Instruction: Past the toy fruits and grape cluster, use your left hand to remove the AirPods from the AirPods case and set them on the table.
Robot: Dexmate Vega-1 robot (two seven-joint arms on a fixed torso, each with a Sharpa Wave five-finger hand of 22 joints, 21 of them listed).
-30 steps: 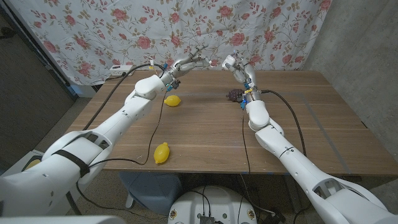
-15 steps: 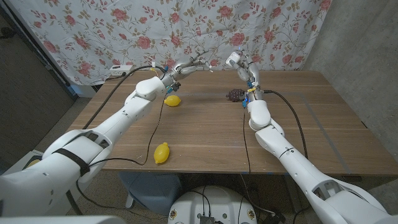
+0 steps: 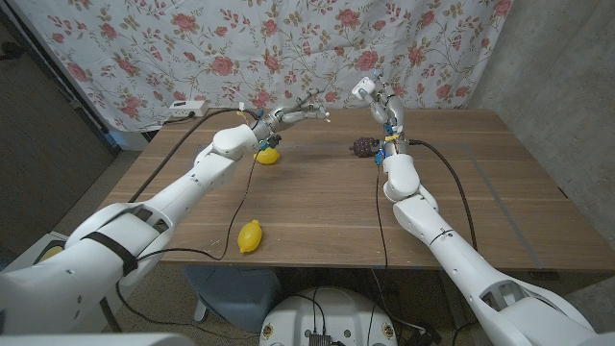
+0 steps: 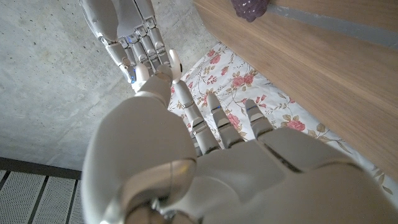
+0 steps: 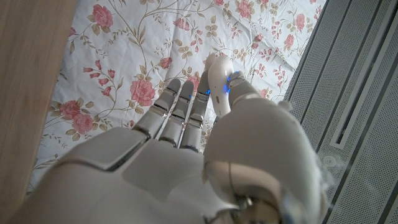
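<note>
The AirPods case point(image 3: 362, 89), white, small and glossy, is held up in the right hand point(image 3: 376, 97) above the grape cluster point(image 3: 362, 146). It looks light, hard and slippery; pinch each earbud by its stem. The left hand point(image 3: 300, 109) points toward it, a white earbud held between thumb and forefinger, over the table point(image 3: 317, 202).

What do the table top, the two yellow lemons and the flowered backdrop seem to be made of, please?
The brown table top looks like wood or wood veneer, with visible grain and a matte finish. The two yellow toy lemons look like moulded plastic or foam, smooth and uniformly coloured; which one cannot be told. The flowered backdrop looks like thin printed cloth, hanging in soft folds.
</note>
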